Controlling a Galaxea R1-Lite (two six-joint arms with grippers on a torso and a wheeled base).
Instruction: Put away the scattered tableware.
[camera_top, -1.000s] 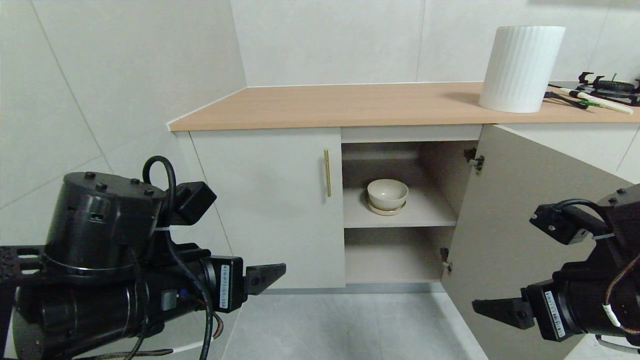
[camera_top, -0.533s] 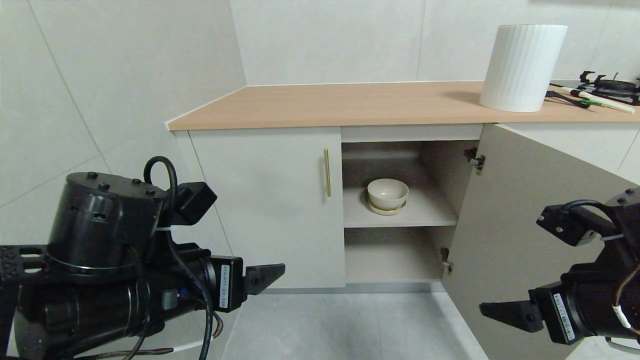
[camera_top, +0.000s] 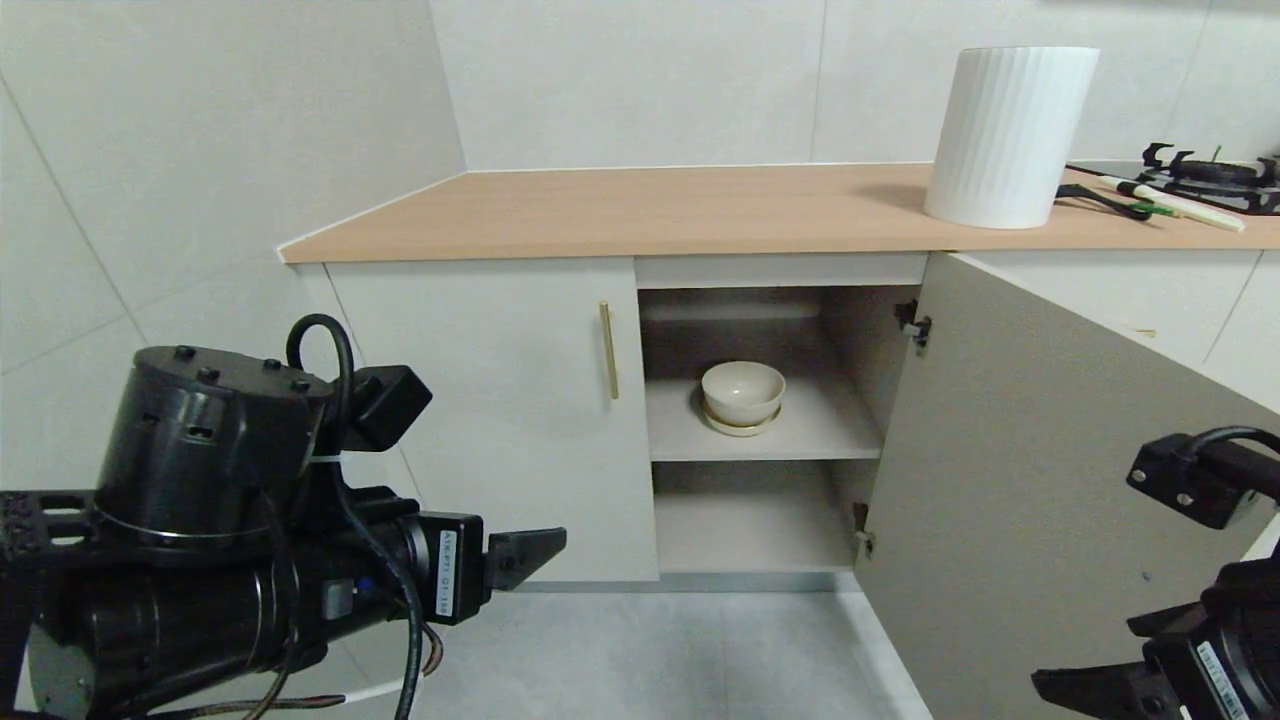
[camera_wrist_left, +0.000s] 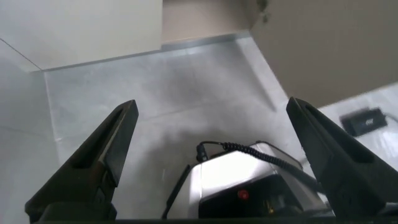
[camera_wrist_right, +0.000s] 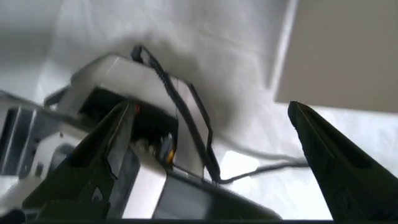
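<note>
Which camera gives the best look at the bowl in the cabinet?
The head view: the bowl sits in full sight on a small plate on the upper shelf of the open cabinet. Both wrist views face the floor instead.

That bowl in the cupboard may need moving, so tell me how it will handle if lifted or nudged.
The bowl looks glazed and hard, so probably stiff, slippery and breakable if dropped. It sits on a small plate on the cupboard shelf, so a nudge may slide both together.

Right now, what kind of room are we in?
Likely a kitchen: a wooden countertop over a cabinet, a stove burner at its right end, and a bowl on the open shelf.
</note>
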